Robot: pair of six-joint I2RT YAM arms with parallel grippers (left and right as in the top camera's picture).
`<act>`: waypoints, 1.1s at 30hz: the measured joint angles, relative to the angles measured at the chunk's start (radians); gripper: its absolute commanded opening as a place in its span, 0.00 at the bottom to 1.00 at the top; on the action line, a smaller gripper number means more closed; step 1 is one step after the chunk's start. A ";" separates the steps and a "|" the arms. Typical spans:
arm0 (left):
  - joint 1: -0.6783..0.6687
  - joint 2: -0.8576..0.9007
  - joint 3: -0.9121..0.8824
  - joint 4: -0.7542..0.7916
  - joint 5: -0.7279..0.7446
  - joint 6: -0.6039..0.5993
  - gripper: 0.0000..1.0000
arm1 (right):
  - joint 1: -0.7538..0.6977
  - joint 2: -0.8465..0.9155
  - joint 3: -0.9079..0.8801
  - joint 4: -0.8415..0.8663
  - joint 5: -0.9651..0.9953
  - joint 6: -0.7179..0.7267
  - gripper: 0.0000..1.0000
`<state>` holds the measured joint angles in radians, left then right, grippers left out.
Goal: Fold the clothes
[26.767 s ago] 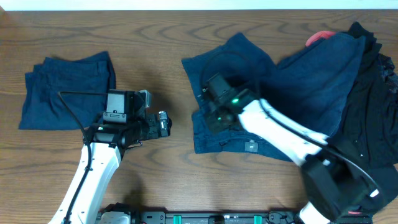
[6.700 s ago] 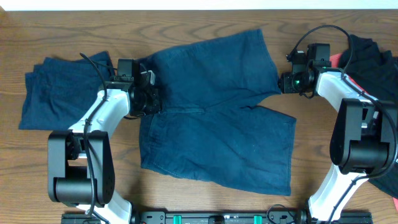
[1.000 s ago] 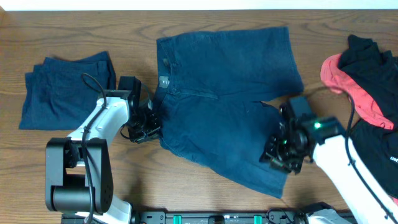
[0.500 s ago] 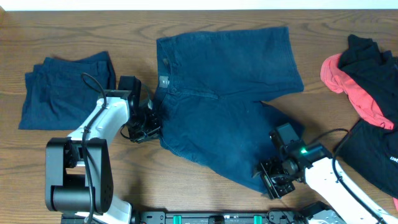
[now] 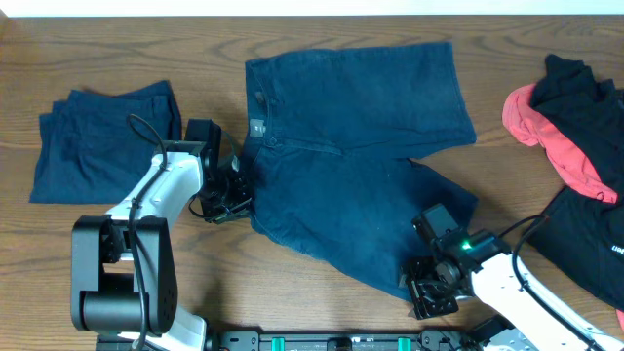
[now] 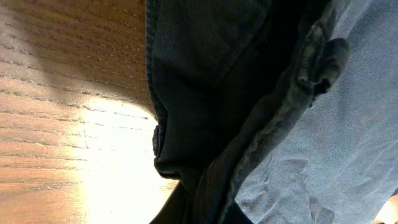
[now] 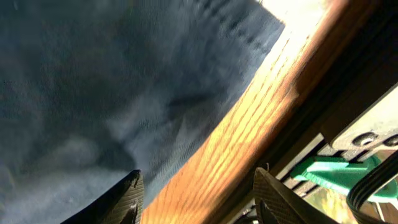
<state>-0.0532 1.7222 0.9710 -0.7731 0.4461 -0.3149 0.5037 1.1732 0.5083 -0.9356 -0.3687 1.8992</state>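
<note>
The navy blue shorts (image 5: 341,166) lie spread on the table, waistband to the left and both legs pointing right. My left gripper (image 5: 228,191) is shut on the waistband's near corner; in the left wrist view dark folded waistband fabric (image 6: 205,93) fills the middle of the frame and hides the fingers. My right gripper (image 5: 427,292) hovers at the near leg's hem by the table's front edge. Its jaws are open: in the right wrist view its fingertips (image 7: 129,198) frame bare wood, with the leg cloth (image 7: 124,81) lying to the left of the right gripper (image 7: 199,196).
A folded navy garment (image 5: 102,136) lies at the far left. A heap of black (image 5: 590,205) and coral-red (image 5: 546,136) clothes sits at the right edge. The table's front rail with green parts (image 7: 339,171) runs right beside my right gripper.
My right gripper has moved toward the front edge. The left arm has come down and its gripper has shut, and the shorts have gone from bunched up to spread flat.
</note>
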 measured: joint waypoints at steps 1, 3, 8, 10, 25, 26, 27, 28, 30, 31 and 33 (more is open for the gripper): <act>0.000 0.000 0.000 0.000 0.000 0.000 0.09 | 0.004 0.000 0.000 0.000 0.008 0.010 0.56; 0.000 0.000 0.000 0.000 0.000 0.000 0.09 | 0.006 0.000 0.000 0.001 0.026 0.027 0.57; 0.000 0.000 0.000 0.000 0.000 0.000 0.09 | 0.007 0.000 -0.016 0.022 0.065 0.065 0.54; 0.000 0.000 0.000 0.001 0.000 0.000 0.09 | 0.007 0.000 -0.042 0.065 0.073 0.075 0.51; 0.000 0.000 0.000 0.000 0.000 0.000 0.09 | 0.008 -0.024 -0.118 0.239 0.085 0.085 0.01; 0.000 0.000 0.000 0.000 0.000 0.000 0.08 | 0.008 -0.024 -0.118 0.238 0.086 0.080 0.01; 0.000 0.000 0.000 0.000 0.000 0.000 0.08 | 0.008 -0.024 -0.118 0.238 0.087 0.072 0.01; 0.000 0.000 0.000 -0.001 0.000 0.000 0.08 | 0.008 -0.024 -0.117 0.237 0.087 0.063 0.01; 0.002 -0.003 0.000 -0.007 0.000 0.000 0.06 | 0.008 -0.024 -0.114 0.234 0.094 0.031 0.01; 0.004 -0.008 0.000 -0.012 0.000 0.000 0.06 | 0.009 -0.023 -0.109 0.230 0.111 0.002 0.01; 0.013 -0.027 0.000 -0.030 0.001 0.001 0.06 | 0.009 -0.020 -0.098 0.217 0.148 -0.041 0.01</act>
<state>-0.0402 1.6951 0.9710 -0.8028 0.4473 -0.3141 0.5129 1.1534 0.4107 -0.7185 -0.2207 1.8584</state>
